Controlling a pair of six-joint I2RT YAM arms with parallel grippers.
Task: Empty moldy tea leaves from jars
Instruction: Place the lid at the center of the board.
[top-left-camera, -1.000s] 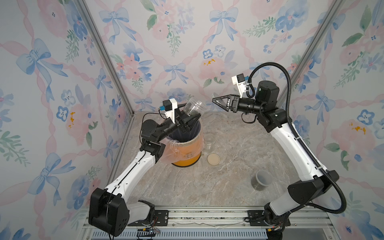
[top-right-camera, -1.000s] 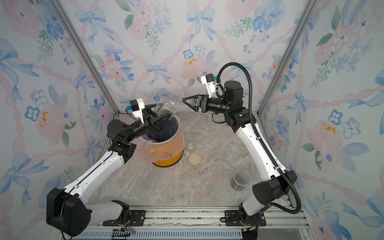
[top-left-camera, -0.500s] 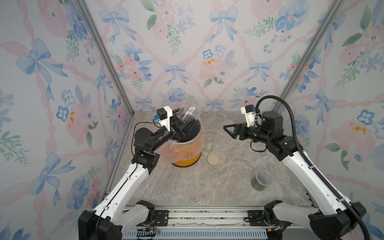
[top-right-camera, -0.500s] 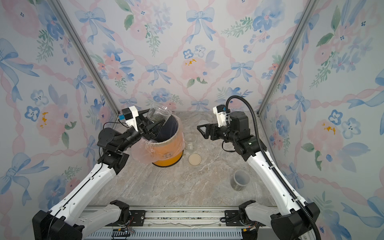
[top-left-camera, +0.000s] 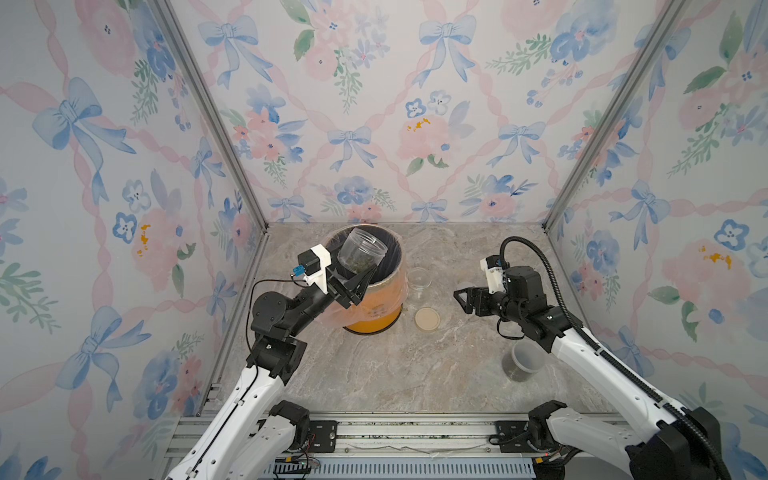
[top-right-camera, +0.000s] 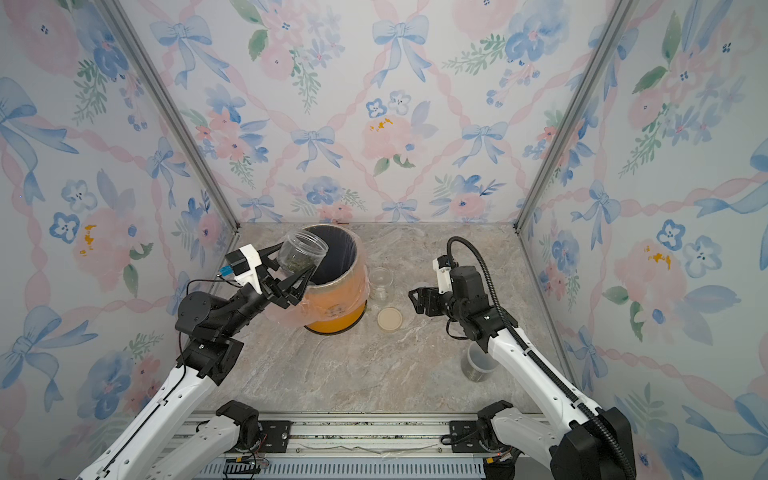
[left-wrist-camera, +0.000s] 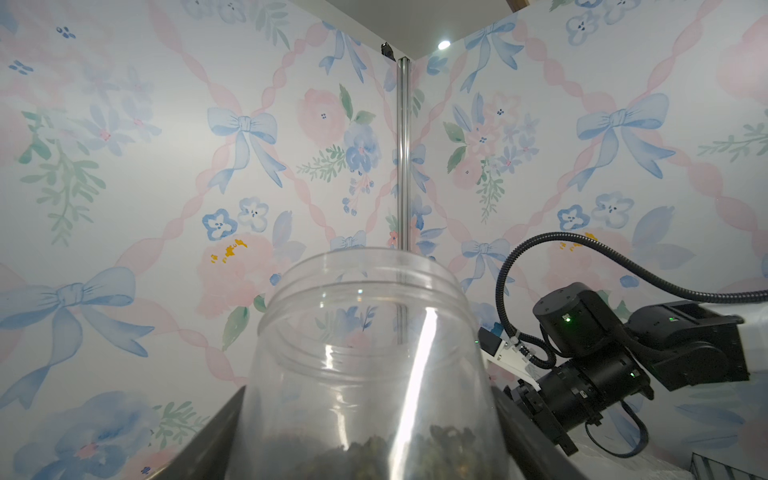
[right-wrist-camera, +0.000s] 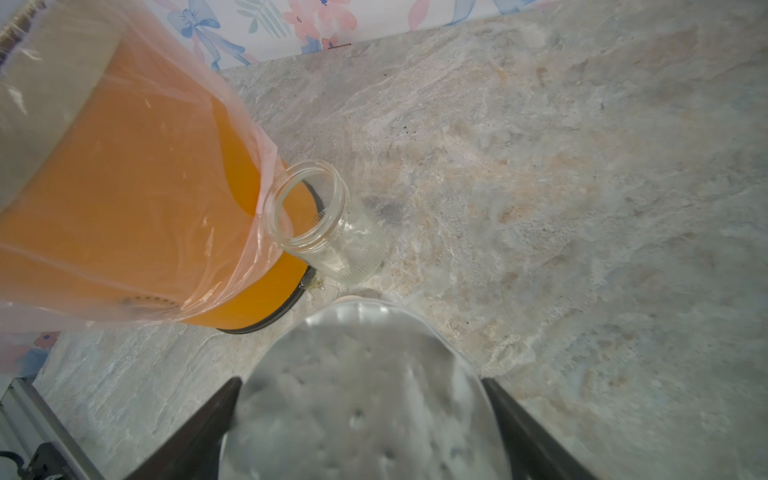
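Matt, veined stone look on the worktop (right-wrist-camera: 582, 166); orange plastic bin (right-wrist-camera: 145, 208) wrapped in thin glossy film (right-wrist-camera: 232, 137); beside the bin, a clear, glossy ribbed jar (right-wrist-camera: 357, 249).

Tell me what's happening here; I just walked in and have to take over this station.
The left gripper holds a clear open plastic jar, tilted over the orange plastic-lined bin, with dark olive-brown tea leaves inside it. The right gripper holds a translucent grey round lid above the marble-patterned table. A small empty clear glass jar stands beside the bin, a beige round lid lies flat nearby, and a third jar, dark at its bottom, stands by the right arm.
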